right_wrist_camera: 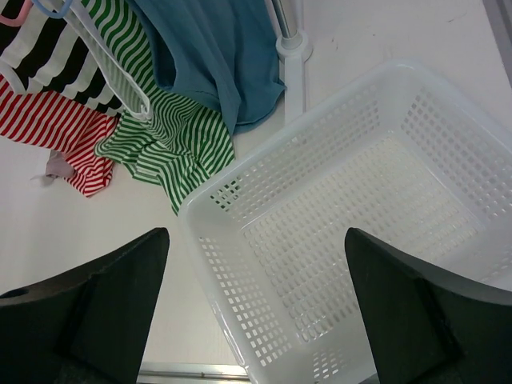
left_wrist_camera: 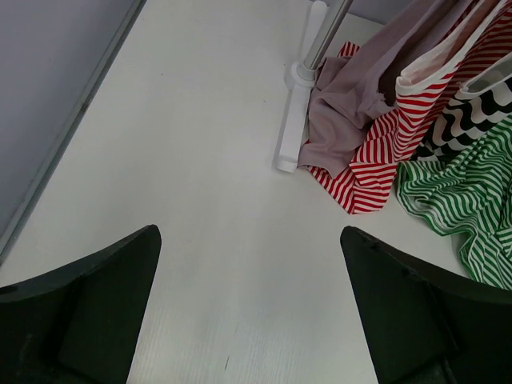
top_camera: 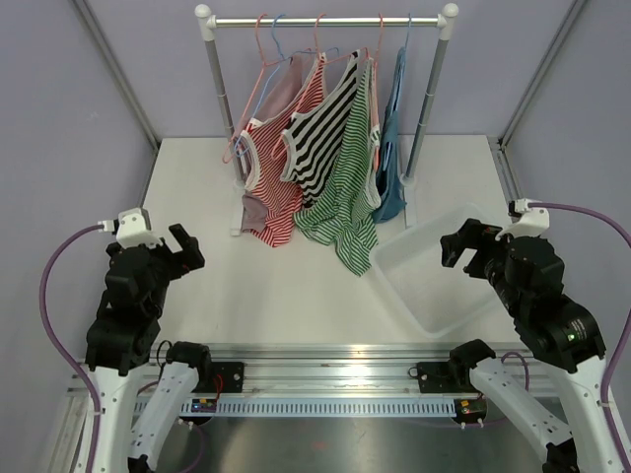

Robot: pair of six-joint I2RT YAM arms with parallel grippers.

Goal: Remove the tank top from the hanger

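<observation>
Five tank tops [top_camera: 320, 148] hang on hangers [top_camera: 264, 49] from a rail [top_camera: 325, 20] at the far side of the table [top_camera: 227, 296]. From left to right they are a mauve top [top_camera: 279, 94], a red-striped top [top_camera: 276, 212], a black-and-white top [top_camera: 320, 128], a green-striped top [top_camera: 345, 202] and a blue top [top_camera: 391, 177]. The hems of the mauve, red-striped and green-striped tops lie crumpled on the table around the rail's left foot and between its two posts. A white basket [top_camera: 434, 286] sits at the near right. Its left corner is just beside the green hem, and its far rim is near the right post's foot. The left pincer [top_camera: 185, 248] hangs over bare table at the near left, its jaws spread wide and holding nothing. It is well apart from the clothes, with a broad bare stretch of table running from it to the left foot and out to the table's left edge. The right pincer [top_camera: 461, 241] is likewise spread wide and empty, above the basket's right side.
</observation>
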